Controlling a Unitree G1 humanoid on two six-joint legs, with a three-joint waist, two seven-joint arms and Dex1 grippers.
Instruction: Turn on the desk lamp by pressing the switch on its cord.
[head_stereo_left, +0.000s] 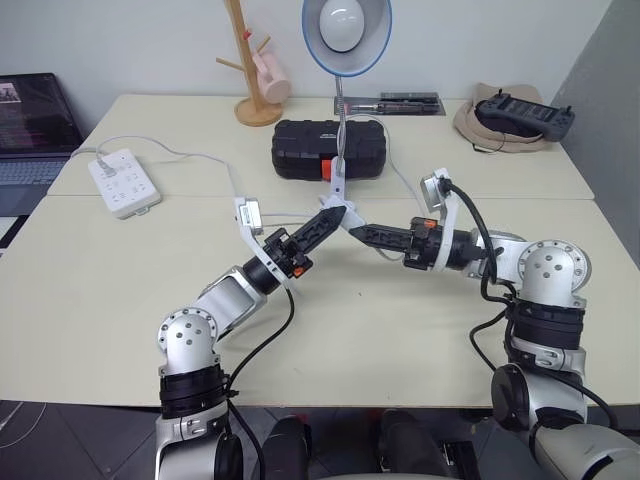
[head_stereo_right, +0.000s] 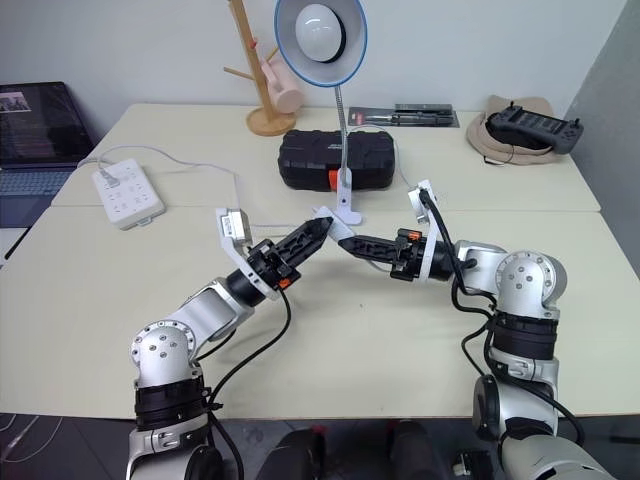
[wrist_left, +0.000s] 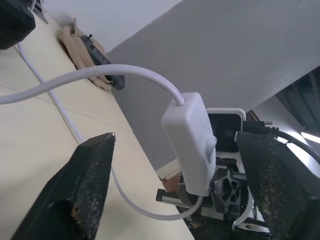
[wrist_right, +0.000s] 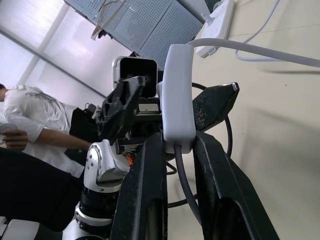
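— Where is the switch (wrist_left: 191, 142) right now?

— It is lifted off the table (head_stereo_left: 120, 300), held between the two grippers near the middle of the desk, just in front of the desk lamp's small white base (head_stereo_left: 337, 190). The right gripper (wrist_right: 175, 150) pinches it: its two black fingers are drawn together on the lower end of the switch, and the white body stands up out of the fingertips.

— And the left gripper (wrist_left: 175, 185)?

— Its fingers are spread, one on each side of the switch. In the left wrist view the oblong white body hangs in the gap between them, nearer to one finger than the other, with clear space showing on at least one side. Whether the nearer finger already touches the plastic cannot be told.

— How do the two arms meet?

— From the head camera the left gripper reaches in from the left, pointing up and to the right, and the right gripper reaches in from the right, pointing left, so the tips come together at one spot.

— The cord itself?

— It arcs away from the top of the switch and trails over the table.

— And the desk lamp (head_stereo_left: 346, 35)?

— It stands behind the grippers on its thin gooseneck, shade facing the camera, next to a black case (head_stereo_left: 330, 148). A white power strip (head_stereo_left: 124, 182) lies well to the left.
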